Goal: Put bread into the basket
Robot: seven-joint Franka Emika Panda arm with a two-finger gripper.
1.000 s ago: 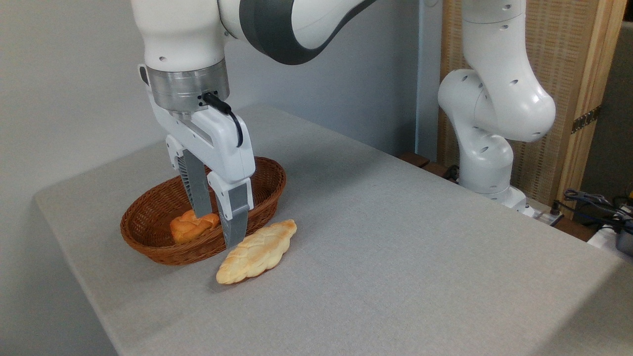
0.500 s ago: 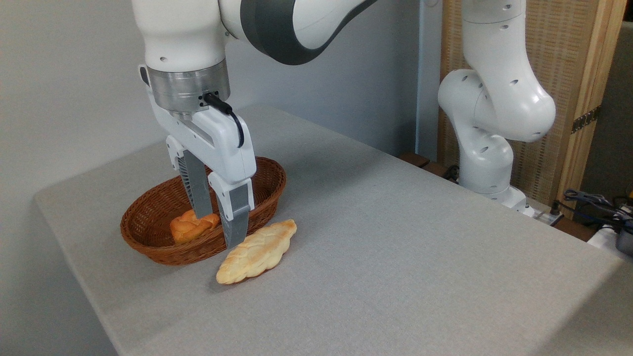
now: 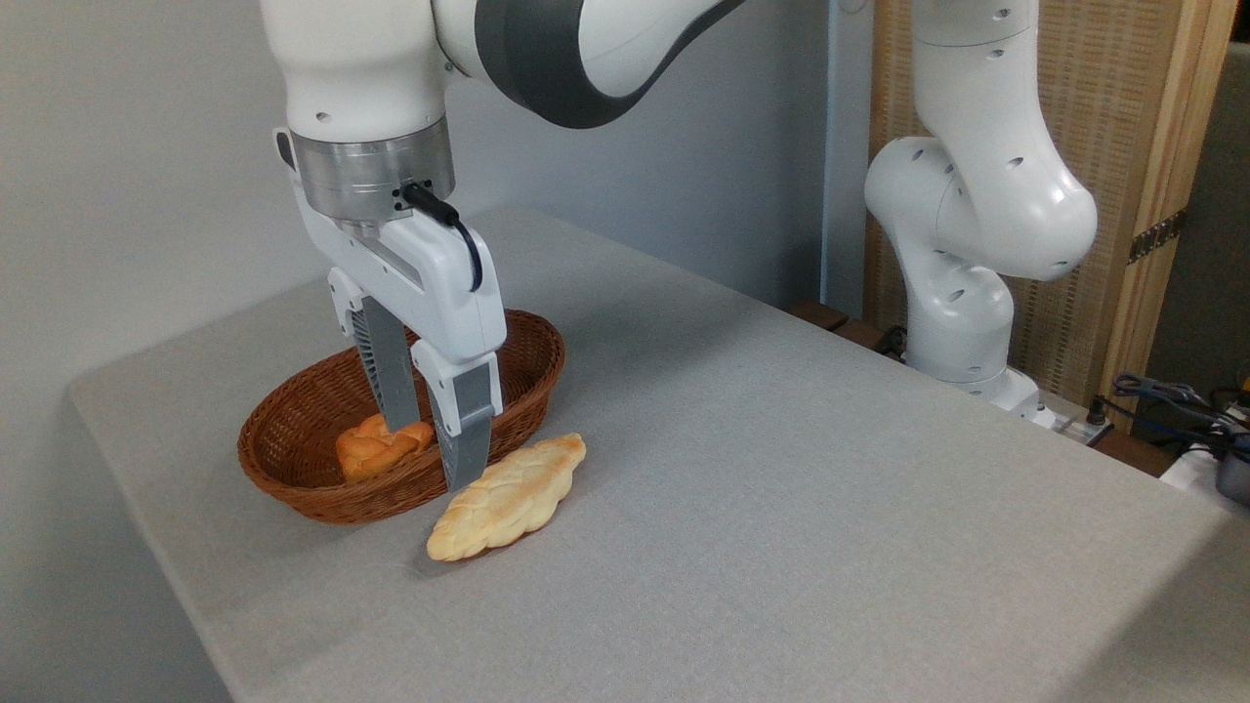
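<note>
Long, pale golden braided loaf of bread (image 3: 506,499) with tapered ends and a lightly toasted top, flat on the grey cloth-covered table (image 3: 781,508), outside and just beside the near right side of the oval, shallow, reddish-brown woven wicker basket (image 3: 293,488); whether touching the braided rim or narrowly apart, impossible to judge. Slanted from lower left to upper right. Inside the basket, toward its near side, a smaller, darker orange-brown round bun (image 3: 376,447). Above, the white Panda arm (image 3: 977,205), wrist pointing downward, with the two-finger gripper (image 3: 435,454) lowered over the basket's near rim. Fingers fully open and holding nothing. Farther grey finger (image 3: 391,376) ending in front of the bun, over the basket's inside; nearer finger (image 3: 465,430) with its tip overlapping the upper left edge of the loaf in the view, contact with the crust not clear. Black cable (image 3: 444,220) plugged in at the silver wrist flange. Behind the table, at the right, a wooden-framed woven panel (image 3: 1123,146) and some dark cables (image 3: 1172,400) at the far right edge.
</note>
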